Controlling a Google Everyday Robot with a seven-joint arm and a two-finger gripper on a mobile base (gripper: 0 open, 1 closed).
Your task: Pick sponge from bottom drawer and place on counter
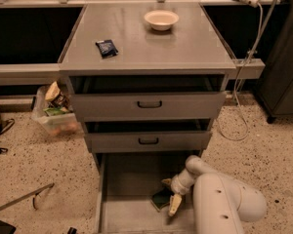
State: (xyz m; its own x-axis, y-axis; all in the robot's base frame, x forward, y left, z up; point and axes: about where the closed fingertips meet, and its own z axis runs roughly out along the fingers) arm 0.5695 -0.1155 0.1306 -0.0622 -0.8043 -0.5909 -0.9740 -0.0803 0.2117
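Sponge low in the open bottom drawer, gripper on it

At the left of the counter (185, 52) lies a dark packet (106, 48), with a pale bowl (161, 19) further right near its back edge. Below the two upper drawers, the bottom drawer (127, 179) stands pulled out. On the right part of its floor lies the sponge (160, 199), dark green face showing. The gripper (168, 197) reaches down to it from the right, its pale fingers (175, 204) spread apart. The sponge sits between them, toward their left side.
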